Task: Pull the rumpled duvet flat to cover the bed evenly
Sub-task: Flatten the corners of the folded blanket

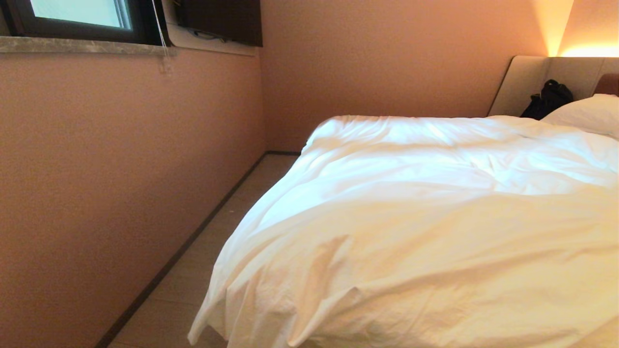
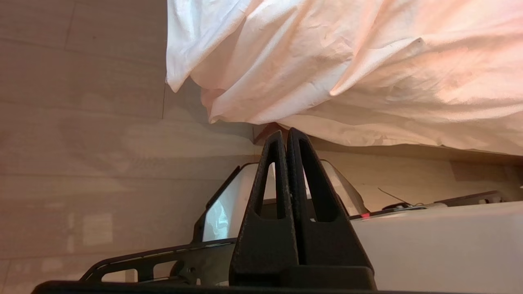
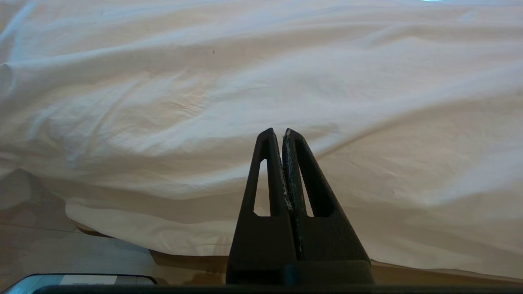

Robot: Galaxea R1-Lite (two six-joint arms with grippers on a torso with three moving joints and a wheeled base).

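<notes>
Right now your duvet lies spread over the bed, creased, with 1 corner drooping off the near left edge toward the floor. Your left gripper sits low by that corner, jaws pressed together on nothing. Your right gripper faces the duvet's hanging edge, jaws likewise together. You can see 1 pillow by the headboard.

Your right gripper is pointing toward twelve o'clock, its fingers pressed together, holding nothing. The creased white duvet is filling everything beyond, its hem draping over the tan bed base around seven o'clock.
</notes>
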